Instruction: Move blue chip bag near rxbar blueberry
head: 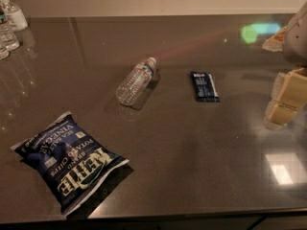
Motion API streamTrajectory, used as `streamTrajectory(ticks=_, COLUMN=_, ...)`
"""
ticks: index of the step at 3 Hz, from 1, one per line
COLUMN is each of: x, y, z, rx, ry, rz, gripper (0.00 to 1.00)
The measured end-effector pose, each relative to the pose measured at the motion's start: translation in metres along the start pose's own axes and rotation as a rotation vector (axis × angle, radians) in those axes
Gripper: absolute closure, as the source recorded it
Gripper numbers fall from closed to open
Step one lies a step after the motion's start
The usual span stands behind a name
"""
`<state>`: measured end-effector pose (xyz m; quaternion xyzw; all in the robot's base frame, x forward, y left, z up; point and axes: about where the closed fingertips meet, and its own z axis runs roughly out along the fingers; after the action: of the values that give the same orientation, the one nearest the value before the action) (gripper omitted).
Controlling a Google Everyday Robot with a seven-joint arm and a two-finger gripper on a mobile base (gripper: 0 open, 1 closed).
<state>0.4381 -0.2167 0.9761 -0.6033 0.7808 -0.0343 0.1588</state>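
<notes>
The blue chip bag (67, 161) lies flat at the front left of the dark countertop, navy with white lettering. The rxbar blueberry (205, 86) is a small dark-blue wrapper lying flat right of centre, far from the bag. My gripper (284, 101) hangs at the right edge of the view, above the counter, to the right of the rxbar and far from the chip bag. It holds nothing that I can see.
A clear plastic water bottle (135, 81) lies on its side between the bag and the rxbar. Several bottles (9, 20) stand at the back left corner. The counter's front edge (192, 212) runs along the bottom.
</notes>
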Motion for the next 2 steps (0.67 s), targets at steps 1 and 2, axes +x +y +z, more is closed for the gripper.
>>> streamTrajectory(ticks=1, x=0.000, y=0.000, z=0.000, rx=0.000, ry=0.000, rz=0.000, gripper=0.00)
streamTrajectory(ticks=2, x=-0.012, y=0.008, z=-0.002, rx=-0.018, ry=-0.045, rz=-0.031, gripper=0.00)
